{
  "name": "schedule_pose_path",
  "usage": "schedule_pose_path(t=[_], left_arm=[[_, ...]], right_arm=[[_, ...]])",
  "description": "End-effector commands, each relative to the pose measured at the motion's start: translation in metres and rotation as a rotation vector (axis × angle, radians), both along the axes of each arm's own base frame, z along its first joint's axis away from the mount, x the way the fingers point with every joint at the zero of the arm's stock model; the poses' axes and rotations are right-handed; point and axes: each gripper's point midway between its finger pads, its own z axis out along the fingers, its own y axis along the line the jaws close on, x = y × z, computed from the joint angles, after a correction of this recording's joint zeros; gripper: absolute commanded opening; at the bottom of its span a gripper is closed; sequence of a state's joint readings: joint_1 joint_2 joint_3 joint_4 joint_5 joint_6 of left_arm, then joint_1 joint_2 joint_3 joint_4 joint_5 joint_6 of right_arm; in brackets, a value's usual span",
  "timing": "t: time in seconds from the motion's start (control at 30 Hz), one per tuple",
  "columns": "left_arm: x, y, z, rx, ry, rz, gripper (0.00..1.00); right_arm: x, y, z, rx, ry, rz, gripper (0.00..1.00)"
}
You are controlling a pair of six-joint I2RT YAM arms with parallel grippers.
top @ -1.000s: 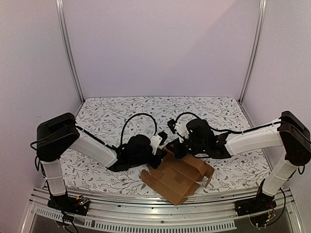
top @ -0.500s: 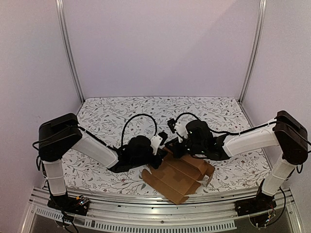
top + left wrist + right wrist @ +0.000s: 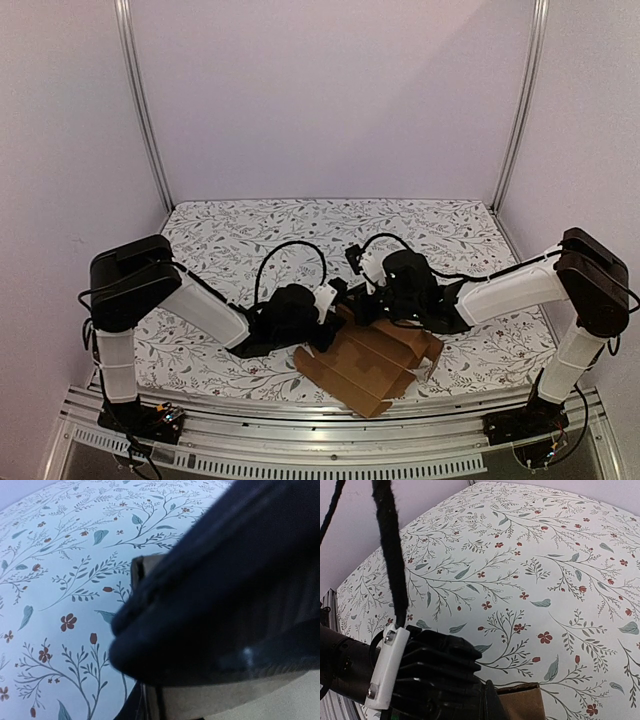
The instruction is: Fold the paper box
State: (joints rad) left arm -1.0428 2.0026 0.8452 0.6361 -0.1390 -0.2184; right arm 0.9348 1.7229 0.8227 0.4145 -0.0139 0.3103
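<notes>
The paper box, plain brown cardboard, lies half folded at the near middle of the table, with creased panels raised and a flap at its right end. My left gripper is at its far left corner and my right gripper at its far edge; both wrists crowd together there. In the left wrist view a blurred black mass fills the right side, with the paper box under it. The right wrist view shows a flap of the paper box beside the left arm's black gripper body; the right fingers' tips show at the bottom edge.
A floral cloth covers the table. Black cables loop above both wrists, and one cable hangs across the right wrist view. Metal posts and pale walls enclose the back. An aluminium rail runs along the near edge.
The left arm has shifted slightly right and toward the box. The right wrist has edged left. The box lies slightly flatter.
</notes>
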Motion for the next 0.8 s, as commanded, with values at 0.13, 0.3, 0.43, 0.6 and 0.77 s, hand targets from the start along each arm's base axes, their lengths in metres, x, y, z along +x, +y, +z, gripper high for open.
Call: schedule_pose_path(t=[0.13,0.3,0.43,0.6,0.77], left_arm=[[0.002,-0.011,-0.005,0.004,0.008,0.003,0.22],[0.005,-0.016,-0.002,-0.016,0.005,0.009,0.22],[0.009,-0.018,0.0,-0.023,-0.008,0.023,0.19],[0.012,-0.021,0.004,-0.039,-0.019,0.027,0.0],[0.013,-0.018,0.008,-0.045,-0.035,0.042,0.0]], right_arm=[[-0.007,-0.015,-0.037,-0.068,0.079,-0.028,0.0],[-0.009,-0.015,-0.038,-0.052,0.091,-0.025,0.0],[-0.01,-0.014,-0.037,-0.04,0.096,-0.024,0.0],[-0.012,-0.014,-0.034,-0.021,0.103,-0.024,0.0],[-0.014,-0.015,-0.029,-0.003,0.109,-0.028,0.0]])
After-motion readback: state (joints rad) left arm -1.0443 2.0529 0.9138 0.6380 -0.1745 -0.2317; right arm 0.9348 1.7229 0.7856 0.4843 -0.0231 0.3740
